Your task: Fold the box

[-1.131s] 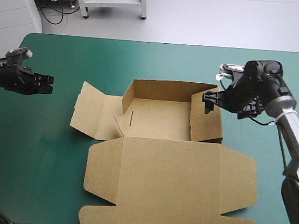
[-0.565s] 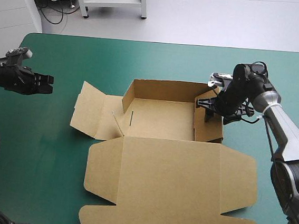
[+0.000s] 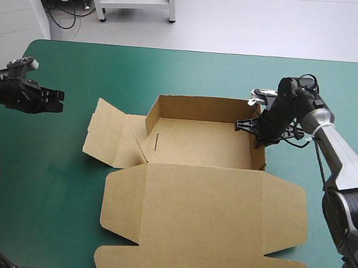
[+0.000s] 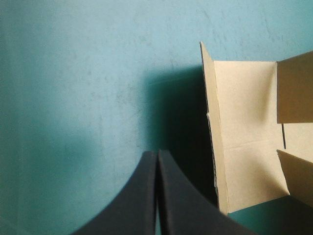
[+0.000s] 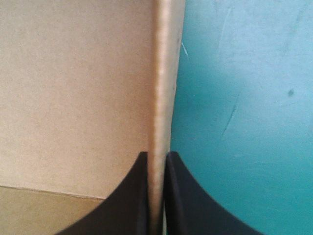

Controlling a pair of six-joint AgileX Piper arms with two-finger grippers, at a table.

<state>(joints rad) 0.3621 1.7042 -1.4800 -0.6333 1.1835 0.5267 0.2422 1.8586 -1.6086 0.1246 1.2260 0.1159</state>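
Right jaws nipping the brown box (image 3: 197, 142) by its right wall (image 5: 161, 73) on the teal-green worktop (image 3: 54, 179).
The box sits mid-worktop, far wall (image 3: 200, 109) and right wall upright, lid (image 3: 202, 218) flat toward the near edge, left flaps (image 3: 106, 133) splayed outward; the right jaws are all but closed on the right wall's top edge; the left jaws are pressed together over bare cover, well apart from the left flaps.

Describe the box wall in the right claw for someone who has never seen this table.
On the teal-green table lies the brown box, its lid flat. Its right wall stands upright, pinched by the right claw, while the left side's flaps splay outward.
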